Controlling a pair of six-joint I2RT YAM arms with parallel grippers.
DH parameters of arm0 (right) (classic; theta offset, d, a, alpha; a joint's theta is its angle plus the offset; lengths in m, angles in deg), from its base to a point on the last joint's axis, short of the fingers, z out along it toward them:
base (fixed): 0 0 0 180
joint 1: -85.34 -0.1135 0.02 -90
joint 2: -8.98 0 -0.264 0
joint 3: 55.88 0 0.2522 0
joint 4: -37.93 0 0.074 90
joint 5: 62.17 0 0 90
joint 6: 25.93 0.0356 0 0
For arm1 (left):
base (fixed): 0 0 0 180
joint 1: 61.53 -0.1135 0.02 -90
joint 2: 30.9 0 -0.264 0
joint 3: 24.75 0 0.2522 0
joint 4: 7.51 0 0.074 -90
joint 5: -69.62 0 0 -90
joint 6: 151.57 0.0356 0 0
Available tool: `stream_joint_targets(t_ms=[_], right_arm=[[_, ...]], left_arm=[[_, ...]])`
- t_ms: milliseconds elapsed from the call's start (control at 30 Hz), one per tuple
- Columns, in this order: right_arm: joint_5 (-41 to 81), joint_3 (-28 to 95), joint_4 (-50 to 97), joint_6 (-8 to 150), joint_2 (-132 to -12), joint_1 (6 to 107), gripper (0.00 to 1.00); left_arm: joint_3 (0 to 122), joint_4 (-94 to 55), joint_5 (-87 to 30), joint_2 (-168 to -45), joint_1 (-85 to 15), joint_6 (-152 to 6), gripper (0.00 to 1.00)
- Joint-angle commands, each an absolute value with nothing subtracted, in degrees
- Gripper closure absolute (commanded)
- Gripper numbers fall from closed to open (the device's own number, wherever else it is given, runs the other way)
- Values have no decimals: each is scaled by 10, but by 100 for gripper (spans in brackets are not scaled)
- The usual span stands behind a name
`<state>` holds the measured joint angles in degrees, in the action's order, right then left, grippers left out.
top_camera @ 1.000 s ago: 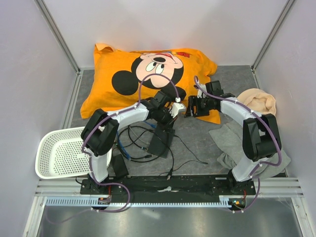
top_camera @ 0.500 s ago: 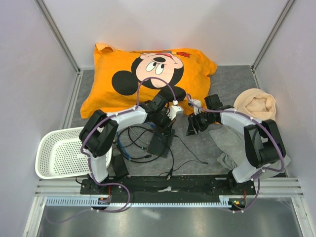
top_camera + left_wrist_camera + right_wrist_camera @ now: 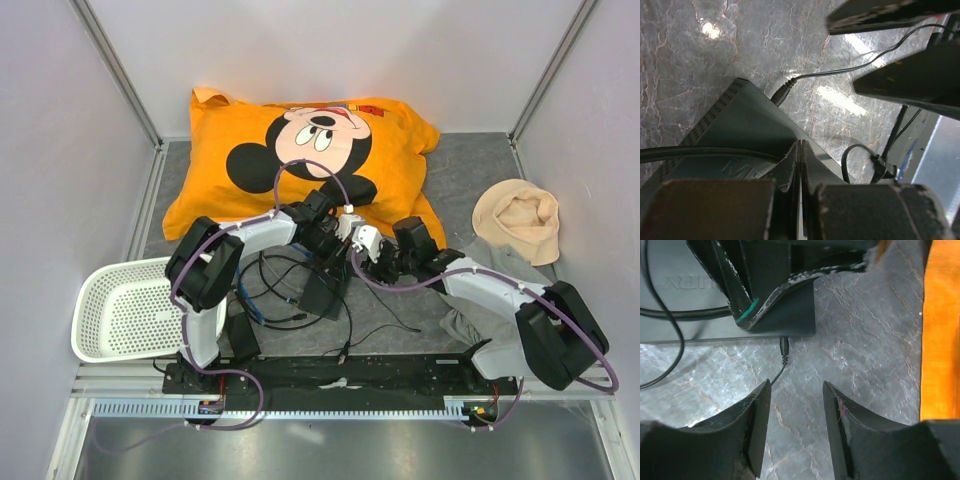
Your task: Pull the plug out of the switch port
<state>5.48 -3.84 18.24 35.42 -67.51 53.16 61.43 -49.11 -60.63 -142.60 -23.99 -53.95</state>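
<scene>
The switch [image 3: 325,288] is a flat black box on the grey mat, also seen in the left wrist view [image 3: 735,130] and the right wrist view [image 3: 685,305]. A small black plug [image 3: 784,346] with a thin cable sits in the port in its edge; it also shows in the left wrist view [image 3: 780,93]. My left gripper [image 3: 340,248] is shut and empty, its tips [image 3: 800,146] over the top of the box near that edge. My right gripper [image 3: 378,262] is open [image 3: 796,390], low over the mat just short of the plug.
An orange Mickey Mouse pillow [image 3: 300,150] lies at the back. A white basket [image 3: 120,310] stands front left. A beige cap [image 3: 518,215] and a grey cloth [image 3: 480,285] lie right. Tangled cables [image 3: 275,290] and a small power brick [image 3: 240,335] lie beside the switch.
My right arm has swung left and toward the near edge, from beside the pillow to the switch's plug side. My left gripper has shifted slightly and stays over the box.
</scene>
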Motion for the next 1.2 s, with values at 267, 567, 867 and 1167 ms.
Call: stream_joint_targets(t_ms=[267,567,867,1167], right_arm=[[84,-11,250,268,-745,459,51],[146,-10,290,275,-778,447,58],[142,39,244,271,-827,446,59],[138,67,205,265,-852,445,67]], left_arm=[[604,-524,-554,-1443,-278,-546,99],[600,-519,-566,-1454,-279,-549,98],[597,-516,-575,-1453,-279,-553,98],[598,-513,-578,-1458,-279,-557,98]])
